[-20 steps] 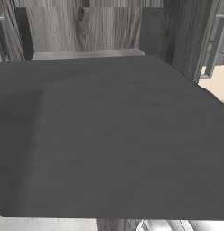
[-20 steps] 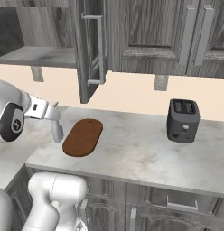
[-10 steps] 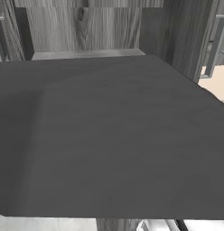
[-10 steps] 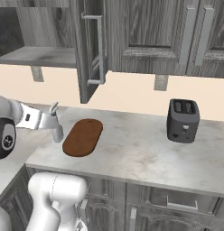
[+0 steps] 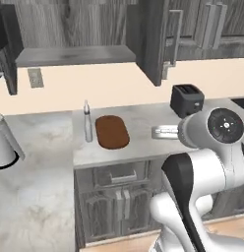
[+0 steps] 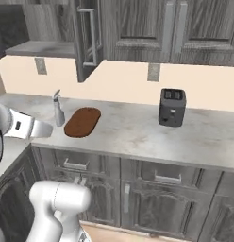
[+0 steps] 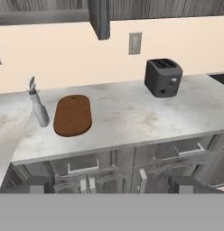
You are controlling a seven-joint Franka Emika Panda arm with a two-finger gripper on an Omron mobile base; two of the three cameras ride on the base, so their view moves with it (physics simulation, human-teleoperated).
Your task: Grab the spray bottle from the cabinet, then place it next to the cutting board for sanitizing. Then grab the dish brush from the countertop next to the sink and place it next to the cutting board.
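Observation:
The spray bottle (image 5: 87, 124) (image 6: 58, 109) (image 7: 39, 106) stands upright on the countertop (image 7: 132, 115), just left of the reddish-brown cutting board (image 5: 112, 132) (image 6: 82, 121) (image 7: 72, 114). Nothing touches it. My gripper (image 7: 112, 186) is open and empty, its two tips wide apart. It is drawn back in front of the lower cabinets and looks at the counter from a distance. The wall cabinet (image 5: 75, 55) above is open, its shelf bare. A dark edge of the sink (image 5: 240, 103) shows at the counter's far right. The dish brush is out of view.
A black toaster (image 5: 187, 100) (image 6: 171, 107) (image 7: 163, 77) sits on the counter right of the board. The open cabinet door (image 5: 154, 42) (image 6: 87, 38) juts out above the counter. A white cylindrical object (image 5: 3, 142) stands at the far left. Outlets are on the backsplash.
Both base views have shifted, so the base has moved; the dark panel no longer blocks the left view. My hand has drawn away from the spray bottle, which stays beside the board.

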